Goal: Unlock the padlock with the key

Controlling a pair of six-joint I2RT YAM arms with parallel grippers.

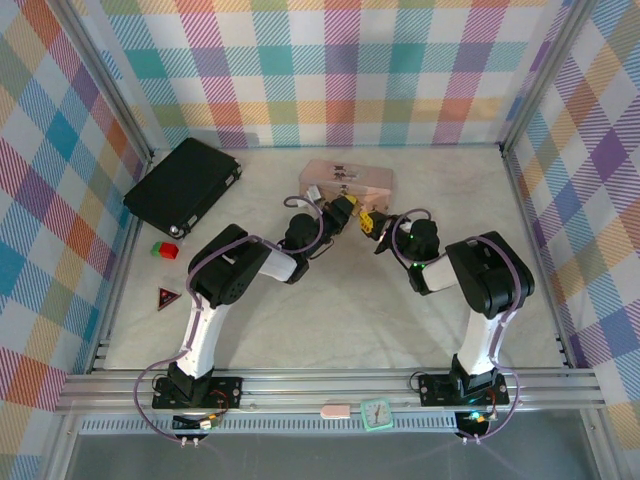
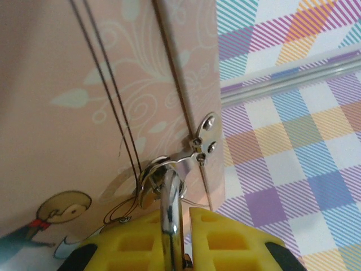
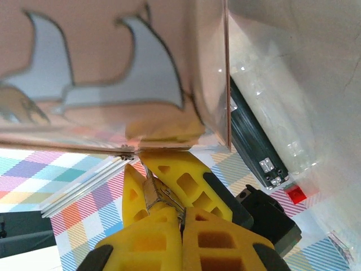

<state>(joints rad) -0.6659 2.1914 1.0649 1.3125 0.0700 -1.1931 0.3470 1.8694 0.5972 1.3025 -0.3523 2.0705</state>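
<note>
I see my left gripper (image 2: 183, 228) squeezing the padlock (image 2: 169, 210) by its body. The shiny silver loop stands up from between the two yellow fingers (image 2: 225, 240). It goes through the little metal ring by the clasp (image 2: 198, 148) on the pink tin (image 2: 84, 101). The fingers hide the fat part of the lock from me.

My right gripper (image 3: 181, 223) has its fingers pressed tight together. A thin grey metal bit pokes out from between them, and it looks like the key (image 3: 166, 202). Its tip is right up by the yellow fingers of the other gripper, just under the edge of the tin.

From the camera up high, the two grippers meet nose to nose at the near side of the tin. The tin sits toward the back of the table (image 1: 330, 320), near the middle. A flat black case (image 1: 183, 185) lies to the left of the tin, well apart from it. The red and green blocks (image 1: 165, 249) sit near the left wall. A dark triangle (image 1: 167, 296) is just in front of them.
</note>
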